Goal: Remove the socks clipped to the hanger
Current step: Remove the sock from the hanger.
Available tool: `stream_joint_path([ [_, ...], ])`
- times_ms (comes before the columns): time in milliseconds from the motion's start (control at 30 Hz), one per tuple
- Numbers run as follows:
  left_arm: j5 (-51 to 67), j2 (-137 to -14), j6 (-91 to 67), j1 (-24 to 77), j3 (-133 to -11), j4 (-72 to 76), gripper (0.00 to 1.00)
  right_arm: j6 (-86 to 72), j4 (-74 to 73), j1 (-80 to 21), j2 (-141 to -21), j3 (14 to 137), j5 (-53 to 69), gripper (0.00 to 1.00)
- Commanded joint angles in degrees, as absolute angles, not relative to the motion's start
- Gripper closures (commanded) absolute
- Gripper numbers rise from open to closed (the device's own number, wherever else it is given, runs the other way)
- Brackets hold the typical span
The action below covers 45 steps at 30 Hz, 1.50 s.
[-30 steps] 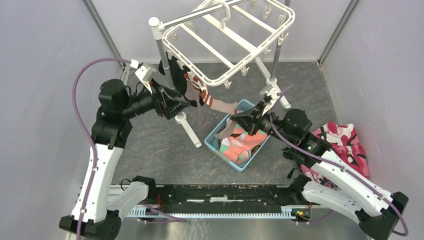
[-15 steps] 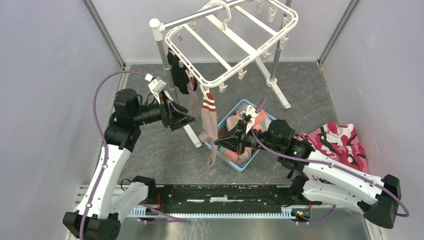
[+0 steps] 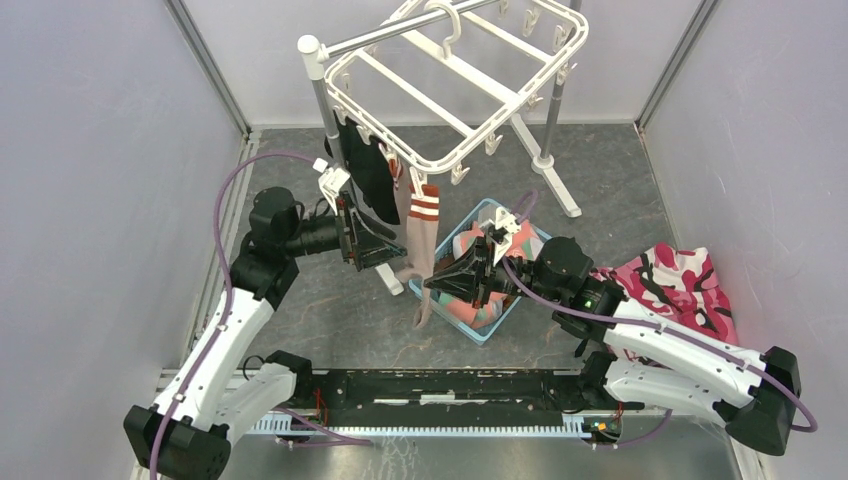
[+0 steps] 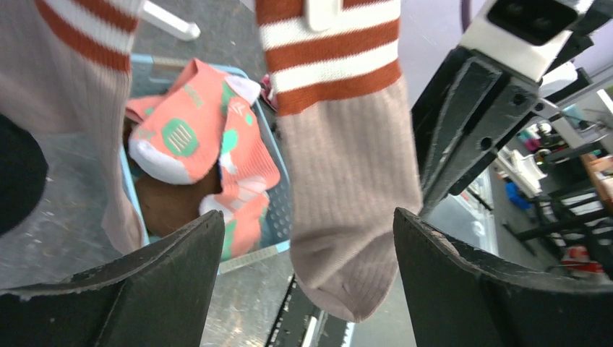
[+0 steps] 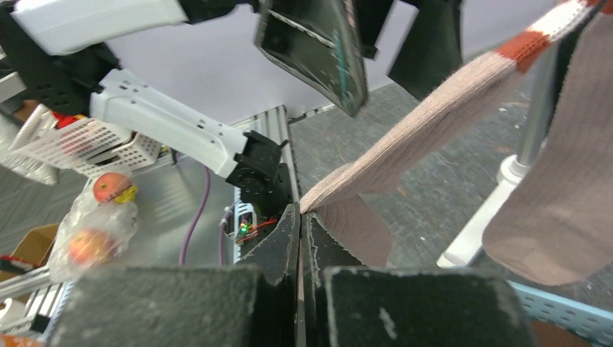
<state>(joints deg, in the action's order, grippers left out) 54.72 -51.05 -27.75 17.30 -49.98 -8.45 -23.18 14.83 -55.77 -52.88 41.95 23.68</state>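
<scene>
The task looks well along but unfinished. Coral-pink socks with green patches (image 4: 195, 123) already lie in the light blue slatted plastic basket (image 3: 505, 318) on the grey worktop. Several socks hang clipped at the near left corner of the large white plastic rectangular hanger (image 3: 520, 97): black socks (image 3: 368, 175) and long tan ribbed socks with red-white bands (image 3: 420, 250). The right gripper (image 3: 432, 283) has its jaws pressed together on one tan sock's edge near the heel (cuff clipped above). The left gripper (image 3: 385, 240) hovers just left, jaws spread, holding nothing.
</scene>
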Motion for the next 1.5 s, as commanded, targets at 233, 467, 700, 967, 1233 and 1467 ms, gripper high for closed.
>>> stream_joint_path([
  [233, 59.2, -54.1, -48.1, 19.7, -46.7, 12.1, 0.0, -26.1, 22.1, -56.1, -54.9, 44.8, 33.9, 1.0],
  [467, 60.2, -55.8, -52.2, 20.4, -47.2, 18.3, 0.03, -26.9, 23.1, -56.1, -55.8, 45.5, 34.9, 1.0],
  [700, 61.6, -55.0, -50.2, 20.3, -47.0, 17.9, 0.43, -24.9, 19.3, -56.0, -55.3, 46.2, 30.4, 0.99],
  [967, 60.1, -56.5, -48.6, 20.3, -49.1, 17.0, 0.85, -25.9, 18.9, -55.3, -56.3, 45.8, 28.5, 0.78],
  [1233, 62.1, -54.5, -43.1, 20.6, -49.7, 10.8, 0.98, -24.6, 13.9, -51.8, -53.8, 49.1, 16.2, 0.05],
  [1467, 63.9, -54.7, -44.0, 21.6, -50.9, 11.4, 0.98, -30.2, 24.3, -46.2, -60.6, 52.0, 22.6, 0.02],
])
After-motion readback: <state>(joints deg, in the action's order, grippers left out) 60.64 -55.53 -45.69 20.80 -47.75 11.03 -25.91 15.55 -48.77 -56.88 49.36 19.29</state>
